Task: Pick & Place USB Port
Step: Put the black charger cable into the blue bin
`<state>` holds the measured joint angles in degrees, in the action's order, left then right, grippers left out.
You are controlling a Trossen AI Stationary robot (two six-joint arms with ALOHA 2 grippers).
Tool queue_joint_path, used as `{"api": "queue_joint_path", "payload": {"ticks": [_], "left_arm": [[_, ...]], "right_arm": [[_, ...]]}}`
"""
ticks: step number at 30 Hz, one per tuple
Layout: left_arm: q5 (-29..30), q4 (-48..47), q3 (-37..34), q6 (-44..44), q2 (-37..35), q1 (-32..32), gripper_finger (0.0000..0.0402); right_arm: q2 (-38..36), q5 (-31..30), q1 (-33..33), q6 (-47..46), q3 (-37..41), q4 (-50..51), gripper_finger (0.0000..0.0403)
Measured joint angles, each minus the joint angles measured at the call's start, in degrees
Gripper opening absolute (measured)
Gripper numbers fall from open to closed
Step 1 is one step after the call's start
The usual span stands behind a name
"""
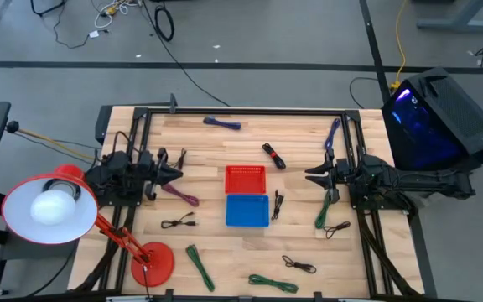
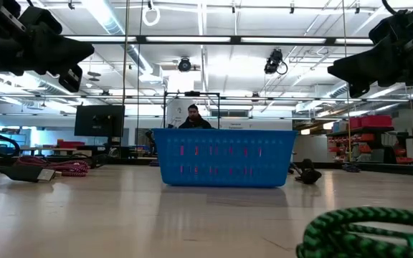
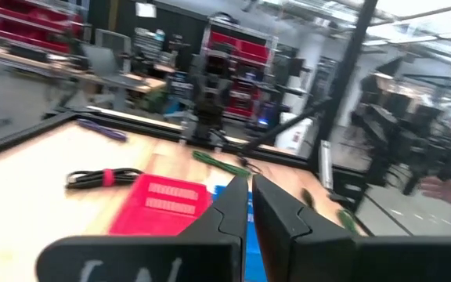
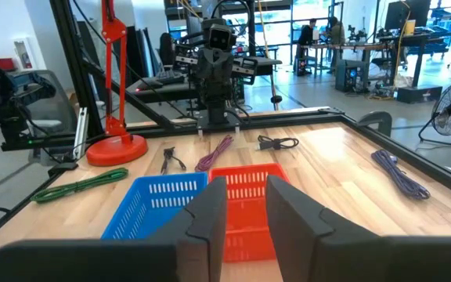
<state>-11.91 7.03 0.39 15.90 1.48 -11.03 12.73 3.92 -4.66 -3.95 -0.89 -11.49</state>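
A red basket [image 1: 246,178] and a blue basket [image 1: 247,210] stand side by side at the table's middle. Several bundled cables lie flat around them: a black one with a red tie [image 1: 273,156], a magenta one [image 1: 180,195], small black ones [image 1: 277,204] [image 1: 178,222], and green ones [image 1: 321,214] [image 1: 199,266]. My left gripper [image 1: 179,174] hovers left of the red basket, shut and empty, as its wrist view [image 3: 249,211] also shows. My right gripper [image 1: 311,176] hovers right of the baskets, open and empty; its fingers [image 4: 247,207] point at the red basket [image 4: 241,176].
A red desk lamp [image 1: 57,210] stands at the near left corner, its base [image 1: 152,262] on the table. More cables lie near the far edge [image 1: 222,123] and the near edge [image 1: 272,283] [image 1: 298,265]. A black frame rims the table. A person [image 2: 194,118] sits beyond the far edge.
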Motion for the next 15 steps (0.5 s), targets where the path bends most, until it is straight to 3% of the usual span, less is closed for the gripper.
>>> {"api": "queue_joint_path", "payload": {"ticks": [9,15], "left_arm": [[1.82,0.0,-0.01,-0.05,0.0,0.0,0.0023],[7.09,0.0,0.0,0.14,0.01,0.0,0.0023]], "right_arm": [[0.01,-0.02,-0.01,0.09,-0.02,-0.02,0.0095],[0.02,-4.97,-0.01,0.24,-0.02,-5.71,0.0095]]}}
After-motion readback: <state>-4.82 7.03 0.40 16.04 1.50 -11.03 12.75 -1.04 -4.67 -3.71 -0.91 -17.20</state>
